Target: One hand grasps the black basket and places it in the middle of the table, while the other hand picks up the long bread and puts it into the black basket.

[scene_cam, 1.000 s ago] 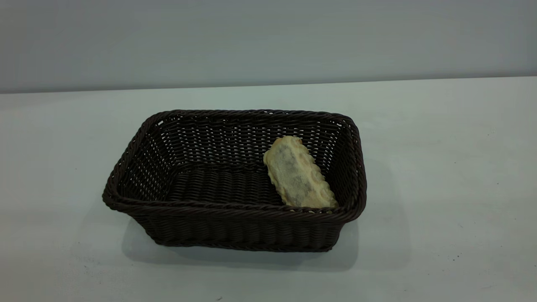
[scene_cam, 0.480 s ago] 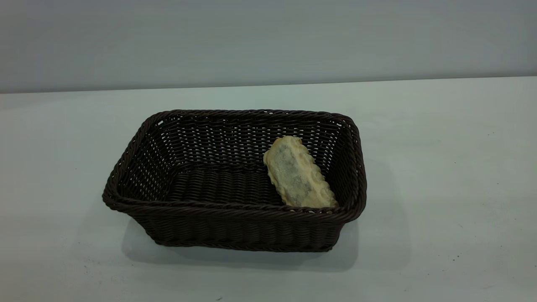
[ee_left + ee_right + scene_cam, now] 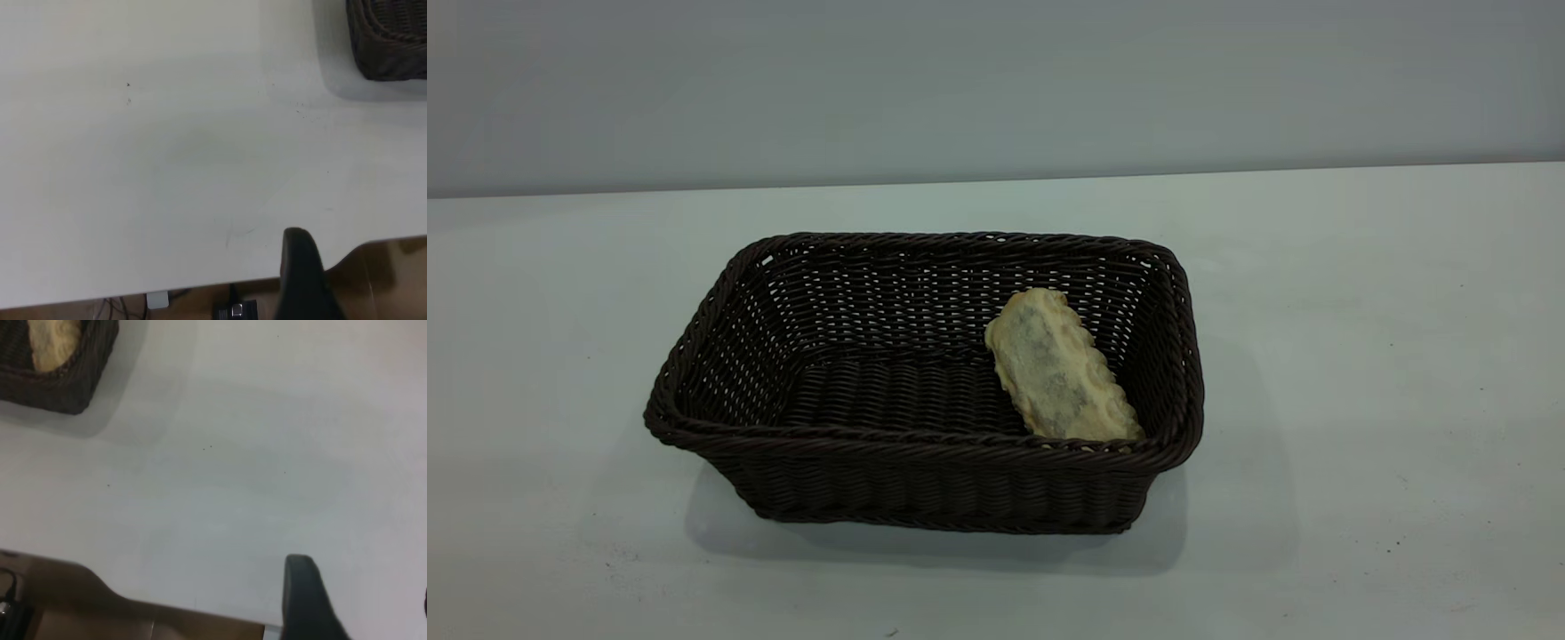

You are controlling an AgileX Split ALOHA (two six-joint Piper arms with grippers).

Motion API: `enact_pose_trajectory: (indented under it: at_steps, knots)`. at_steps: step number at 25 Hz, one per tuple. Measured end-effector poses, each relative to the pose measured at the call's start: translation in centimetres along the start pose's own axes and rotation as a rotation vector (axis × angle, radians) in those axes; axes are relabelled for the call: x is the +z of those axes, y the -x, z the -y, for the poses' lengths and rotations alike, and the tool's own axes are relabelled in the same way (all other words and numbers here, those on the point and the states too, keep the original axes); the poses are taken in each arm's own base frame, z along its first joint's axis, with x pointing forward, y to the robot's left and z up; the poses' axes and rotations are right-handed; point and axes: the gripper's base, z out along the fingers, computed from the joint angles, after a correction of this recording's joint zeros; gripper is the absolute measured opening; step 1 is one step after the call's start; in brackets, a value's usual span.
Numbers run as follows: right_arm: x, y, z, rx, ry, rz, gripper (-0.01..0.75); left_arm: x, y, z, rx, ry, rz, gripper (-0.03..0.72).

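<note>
The black basket (image 3: 925,447) stands in the middle of the white table (image 3: 1360,356). The long bread (image 3: 1060,369) lies inside it at its right end, pale mottled underside up, leaning on the right wall. Neither arm shows in the exterior view. My left gripper (image 3: 363,257) is open and empty over the table's edge, far from the basket's corner (image 3: 390,40). My right gripper (image 3: 363,583) is open and empty near the table's edge, apart from the basket (image 3: 60,387) and the bread (image 3: 53,343).
A grey wall runs behind the table. A brown floor (image 3: 393,280) shows beyond the table's edge in both wrist views. A few tiny dark specks (image 3: 207,447) dot the tabletop.
</note>
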Motion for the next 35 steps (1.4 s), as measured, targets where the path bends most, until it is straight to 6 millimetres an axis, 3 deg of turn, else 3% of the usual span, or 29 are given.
enact_pose_trajectory:
  at_steps: [10,19,35]
  knots:
    - [-0.2,-0.1,0.0,0.020,-0.017,0.018,0.400,-0.2,-0.2,0.0,-0.036,0.032,0.013,0.513]
    - [-0.8,-0.6,0.0,0.072,-0.084,0.070,0.401,-1.4,-1.7,0.0,-0.156,0.140,0.136,0.513]
    - [-0.8,-0.6,0.0,0.072,-0.084,0.070,0.401,-1.4,-1.7,0.0,-0.160,0.144,0.137,0.513]
